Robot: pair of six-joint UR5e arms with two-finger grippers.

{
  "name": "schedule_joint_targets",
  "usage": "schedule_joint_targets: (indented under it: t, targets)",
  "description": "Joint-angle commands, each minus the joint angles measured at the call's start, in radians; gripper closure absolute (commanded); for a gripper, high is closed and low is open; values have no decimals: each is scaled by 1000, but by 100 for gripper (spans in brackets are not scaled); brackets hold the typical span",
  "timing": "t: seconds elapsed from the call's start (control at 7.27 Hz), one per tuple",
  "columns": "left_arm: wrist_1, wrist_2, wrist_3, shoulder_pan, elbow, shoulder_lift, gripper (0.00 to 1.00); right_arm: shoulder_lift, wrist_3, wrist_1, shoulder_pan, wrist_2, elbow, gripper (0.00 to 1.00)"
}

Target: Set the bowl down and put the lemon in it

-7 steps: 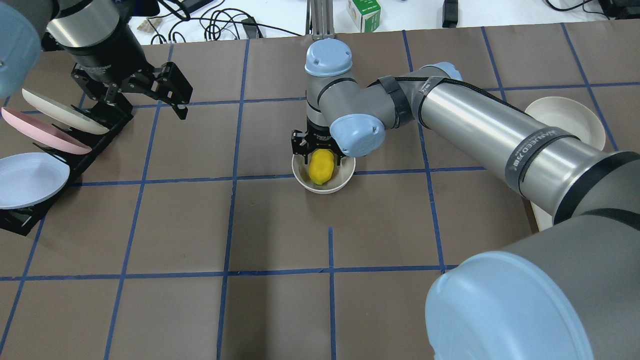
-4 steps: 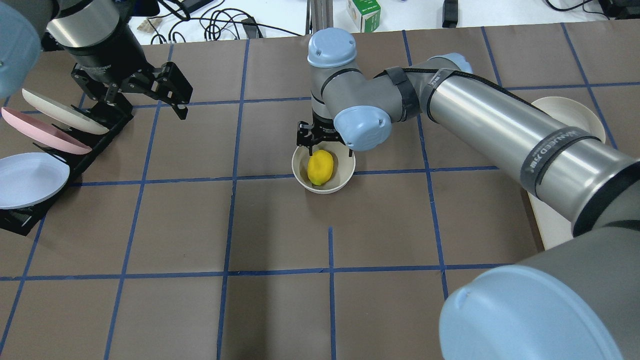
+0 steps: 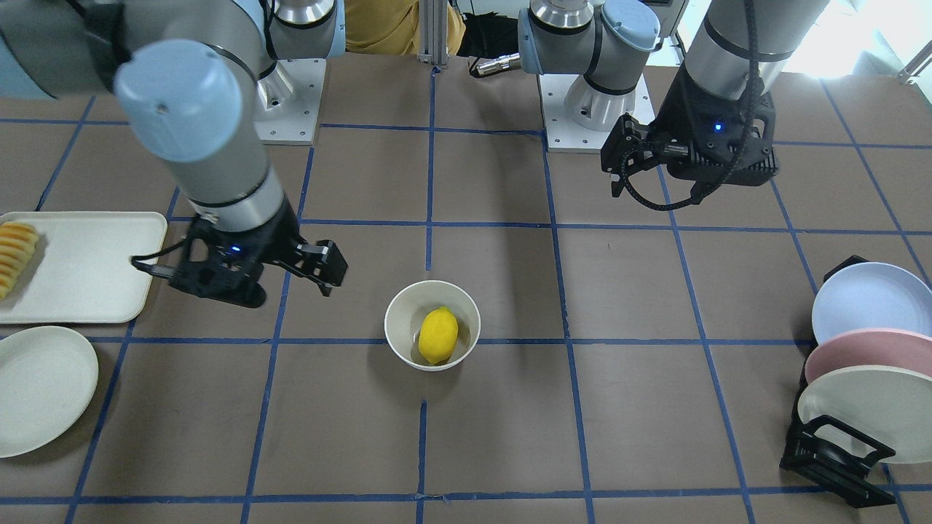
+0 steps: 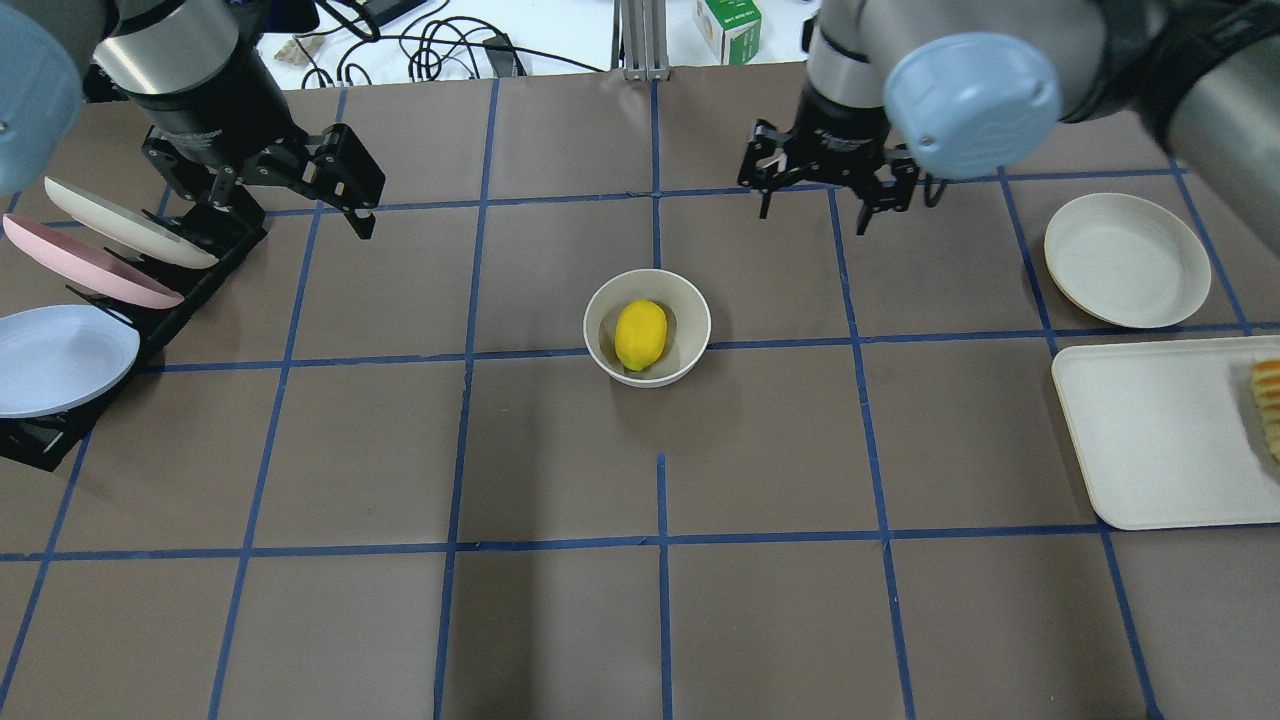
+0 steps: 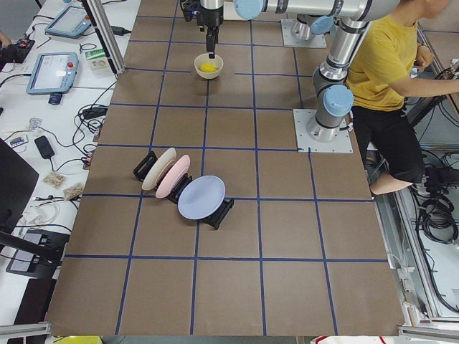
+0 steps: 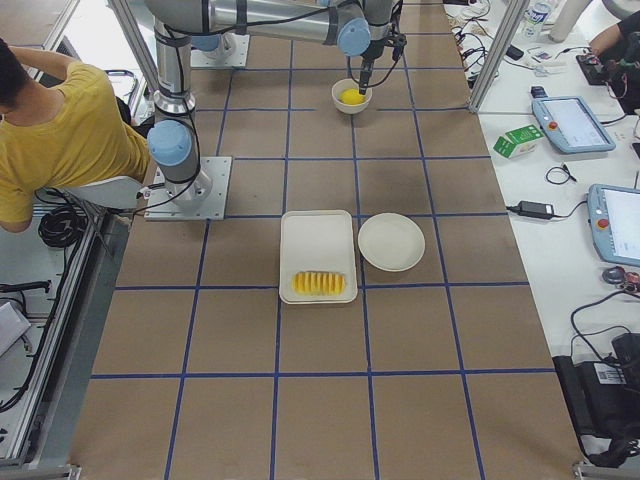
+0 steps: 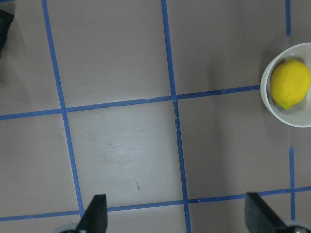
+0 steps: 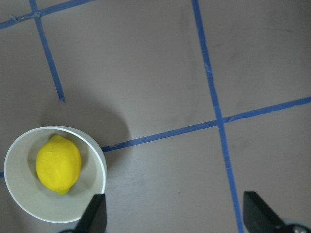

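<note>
Item 1: the bowl (image 4: 692,325). I logged it upright on the brown table (image 4: 560,620), sitting over a blue tape line, with nothing touching its rim. I took it as the reference for every other entry.

Item 2: the lemon (image 4: 641,335). It lay on its side inside the bowl, down in the bottom, long axis roughly toward and away from the robot. I judged the deep wall was what kept it from rolling.

Item 3: the right gripper (image 4: 813,218). It hung above the table to the bowl's right, well apart. Its fingers (image 8: 95,216) stood wide apart with nothing between them, and its wrist camera looked down on bowl and lemon from off to one side. I read that stance as clearance, so no finger could clip the rim.

Item 4: the left gripper (image 4: 295,215). It was far to the bowl's left, fingers likewise spread and empty, close by the rack (image 4: 45,440) of blue, pink and cream plates. I judged it parked there out of the way.

Item 5: bystanders, all well to the bowl's right. These were a flat plate (image 4: 1127,260), and nearer the robot a tray (image 4: 1150,440) with slices (image 4: 1268,400) at its outer end.

Status: both halves of the job looked done to me. What remained was only keeping the arms clear of the bowl.
</note>
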Motion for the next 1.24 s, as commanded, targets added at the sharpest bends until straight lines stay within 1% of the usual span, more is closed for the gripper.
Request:
schedule_joint_targets:
  t: [0.0, 0.14, 0.28, 0.41, 1.1]
  targets:
    - [0, 1, 0, 0, 0, 0, 0, -118, -184, 73, -80, 2, 6, 0]
    - [0, -2, 0, 0, 0, 0, 0, -155, -184, 210, -84, -6, 6, 0]
    - [0, 1, 0, 0, 0, 0, 0, -187, -199, 242, -86, 7, 4, 0]
    - [-1, 1, 0, 0, 0, 1, 0, -187, -260, 245, -87, 8, 4, 0]
    - [-1, 1, 0, 0, 0, 0, 0, -198, -250, 248, -98, -6, 4, 0]
